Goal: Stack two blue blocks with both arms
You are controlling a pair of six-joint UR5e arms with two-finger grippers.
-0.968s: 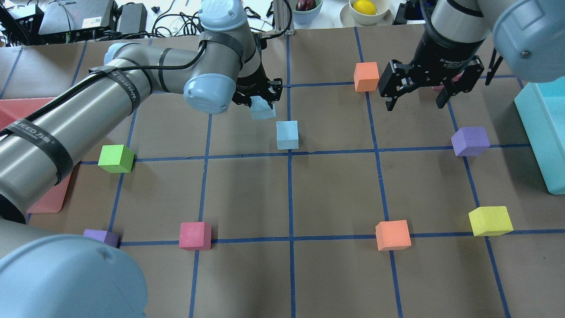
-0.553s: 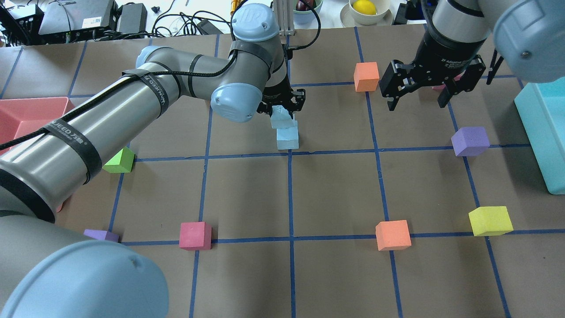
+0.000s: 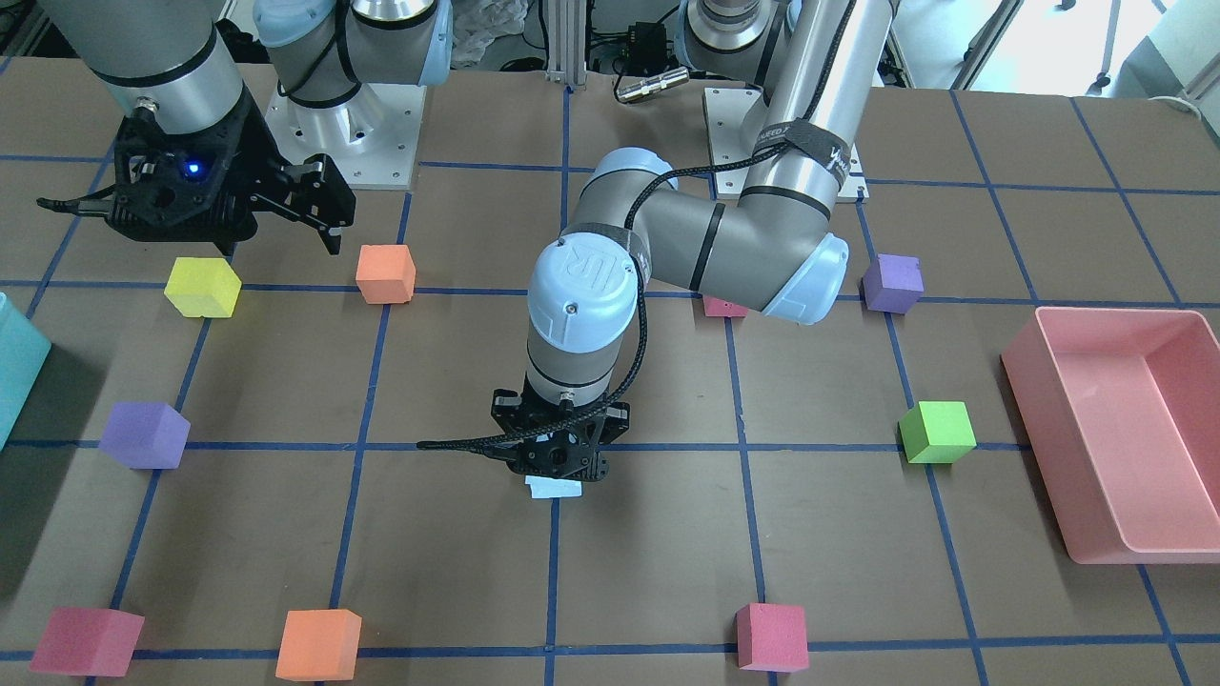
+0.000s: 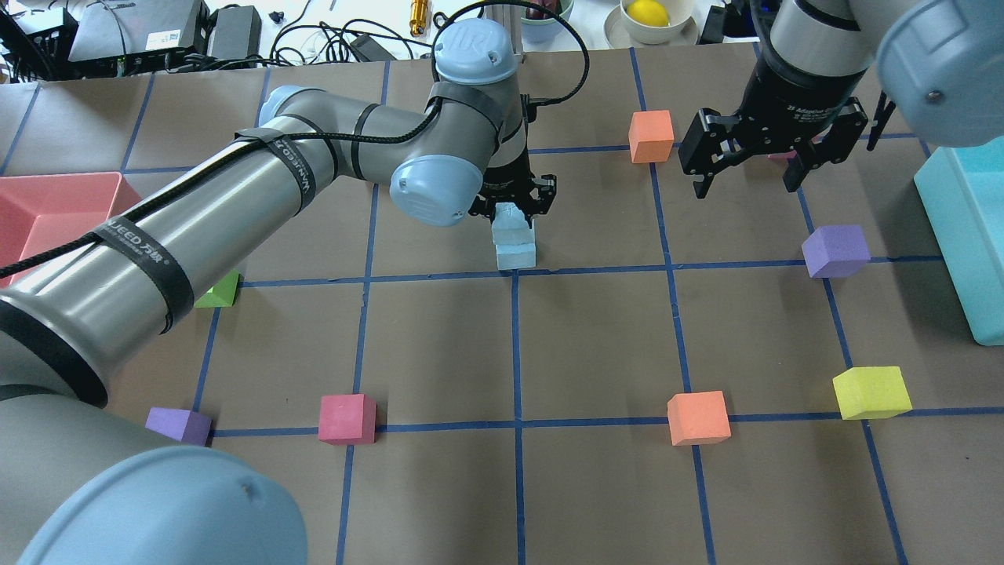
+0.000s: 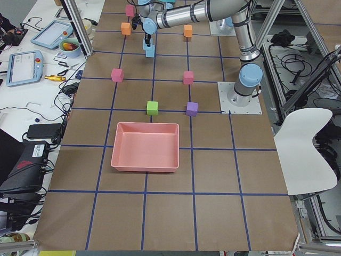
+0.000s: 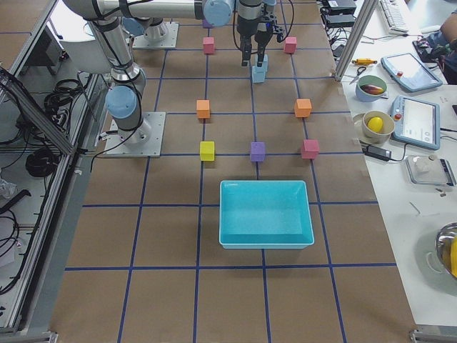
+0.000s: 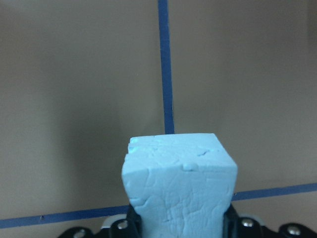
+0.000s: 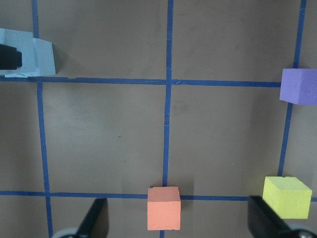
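My left gripper (image 4: 514,210) is shut on a pale blue block (image 4: 508,220) and holds it directly over the second blue block (image 4: 518,253), which stands on the table by a tape crossing. I cannot tell whether the two touch. In the left wrist view the held block (image 7: 178,183) fills the foreground and hides the lower one. From the front only a sliver of blue (image 3: 555,488) shows under the left gripper (image 3: 556,469). My right gripper (image 4: 743,184) is open and empty, hovering to the right; both of its fingers (image 8: 94,218) show in its wrist view.
Around the pair are an orange cube (image 4: 651,135), a purple cube (image 4: 835,249), a yellow cube (image 4: 871,391), another orange cube (image 4: 698,417), a red cube (image 4: 347,418) and a green cube (image 4: 220,290). A teal bin (image 4: 961,235) stands right, a pink tray (image 4: 47,204) left.
My left gripper has carried its blue block to the right, from beside the other blue block to directly over it. The right arm has barely moved.
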